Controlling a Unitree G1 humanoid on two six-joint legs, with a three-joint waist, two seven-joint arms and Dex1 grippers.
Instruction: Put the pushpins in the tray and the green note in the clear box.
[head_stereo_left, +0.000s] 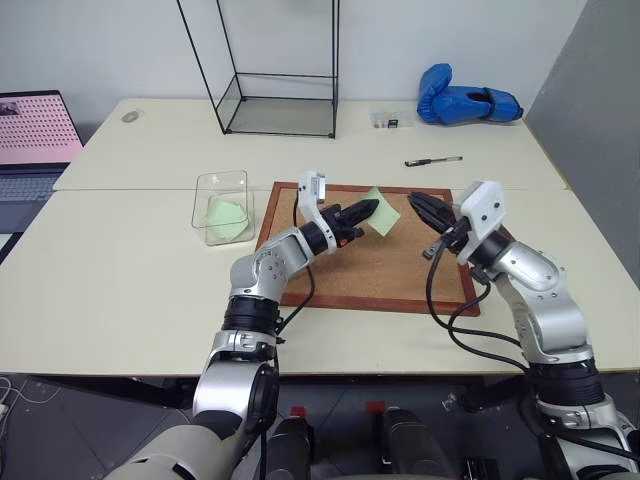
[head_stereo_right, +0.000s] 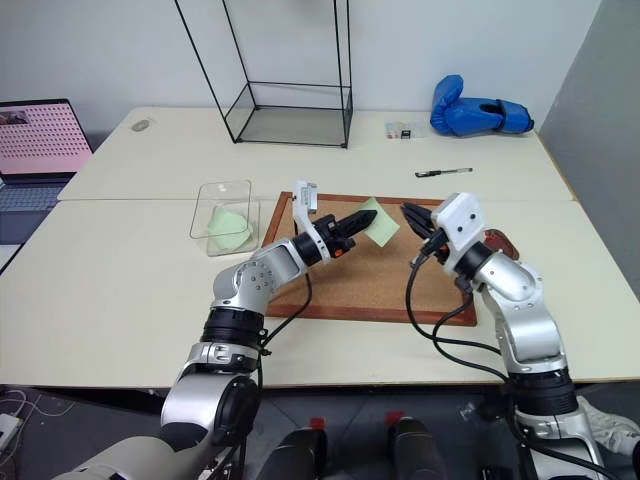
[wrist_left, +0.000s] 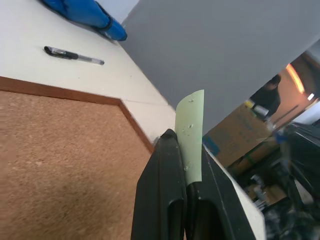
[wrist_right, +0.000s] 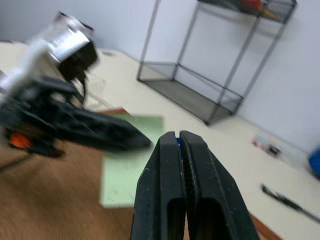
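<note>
While the left gripper pinches the green note's edge, corkboard lies below.

Both eye views look from the robot's head forward and down over the cream tabletop, with the wood-framed brown corkboard near the centre of the frame and the tall black wire shelf rack at the upper middle. The right eye view sits slightly to the side, so the open laptop with a pink screen shows more fully at its left edge. The left wrist view looks close along the left gripper, low over the corkboard, toward the black pen at upper left. The right wrist view faces back across the board past the right gripper to that same wire rack at upper centre
</note>
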